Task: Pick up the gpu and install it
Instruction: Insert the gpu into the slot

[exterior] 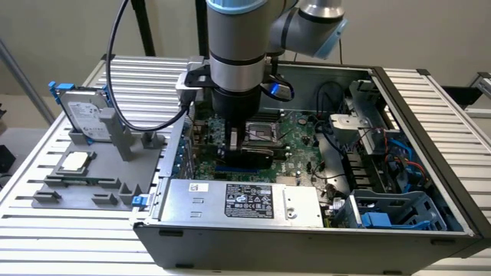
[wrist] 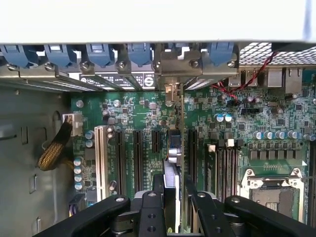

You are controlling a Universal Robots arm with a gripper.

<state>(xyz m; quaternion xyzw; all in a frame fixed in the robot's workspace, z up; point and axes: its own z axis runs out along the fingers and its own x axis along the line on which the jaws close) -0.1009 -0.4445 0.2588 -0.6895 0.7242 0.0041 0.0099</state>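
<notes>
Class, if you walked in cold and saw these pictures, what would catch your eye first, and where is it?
The grey robot arm plunging into the open computer case mid-scene. In the wrist view its gripper holds the gpu edge-on over the green motherboard. At the exterior view's left, a hard drive stands upright in a grey holder.
</notes>
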